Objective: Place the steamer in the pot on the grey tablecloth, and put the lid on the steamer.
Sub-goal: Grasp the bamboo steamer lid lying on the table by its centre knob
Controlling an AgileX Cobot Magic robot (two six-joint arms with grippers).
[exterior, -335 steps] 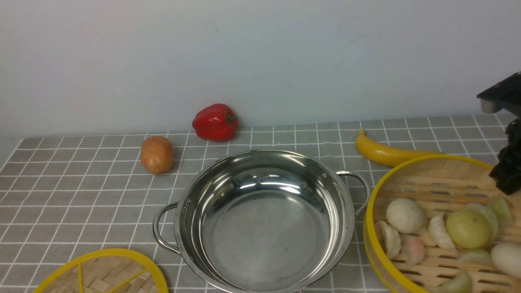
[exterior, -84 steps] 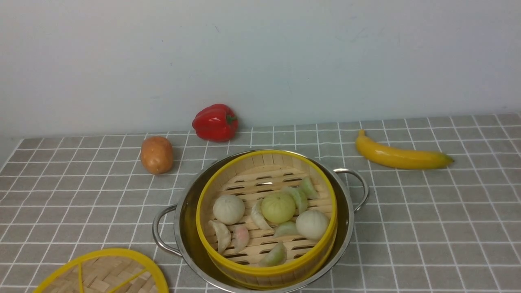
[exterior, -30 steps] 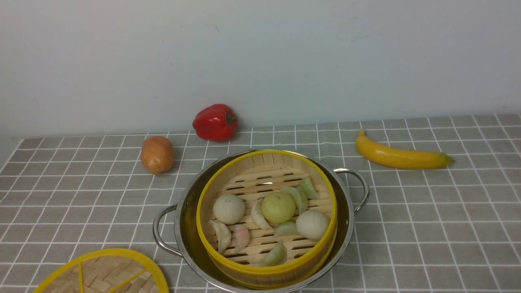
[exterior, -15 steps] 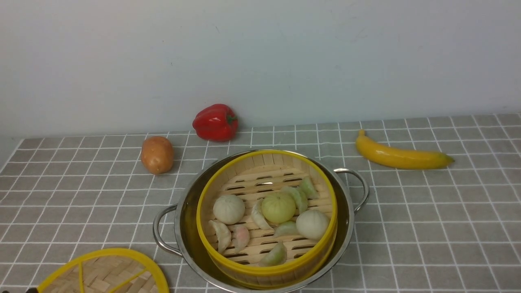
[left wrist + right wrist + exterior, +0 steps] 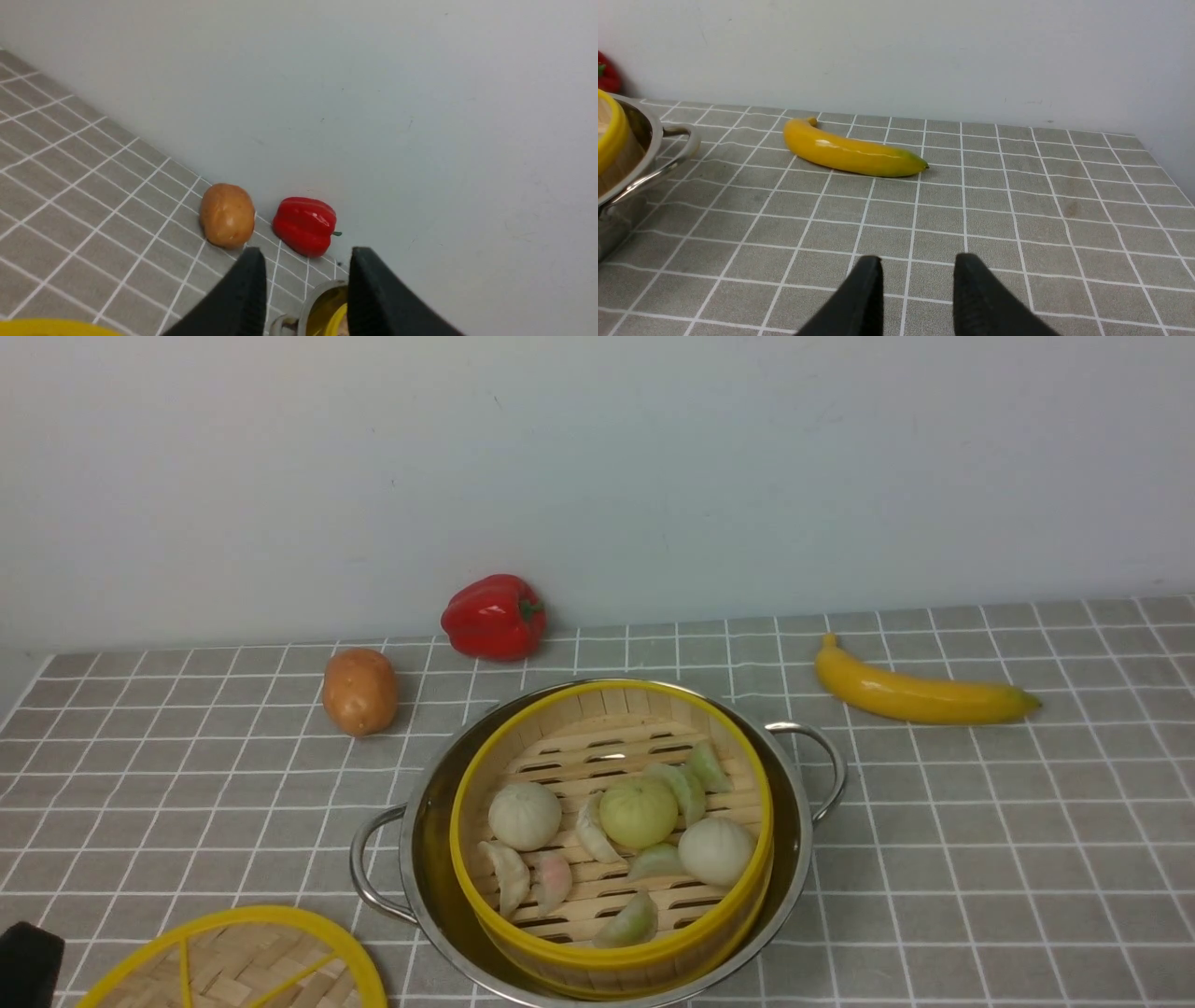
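Pale blue-grey wall ran along the back. Below it the grey tablecloth w/ its thin white grid filled the rest of the front view.

Pot sat on the cloth near the middle front, wire handles out to both sides. Steamer stood upright inside the pot, set a bit toward the pot's right, so more bare steel showed on the left. Its yellow rim stood above the pot's rim. Buns and dumplings lay uncovered on the slatted floor.

Lid lay flat on the cloth at front left, apart from the pot and cut off by the frame edge. It was not on the steamer.

Potato and red pepper sat behind-left of the pot, pepper close to the wall. Banana lay back right, clear of the pot's handle.

Left hand: fingers spread, nothing btwn them, pointed over the cloth toward potato, pepper and the pot's edge. Dark shape in the front view's lower left corner, just beside the lid, was prob. part of that hand, but too little showed to be sure.

Right hand: fingers apart too, empty, well above bare cloth on the right w/ the banana ahead of it.
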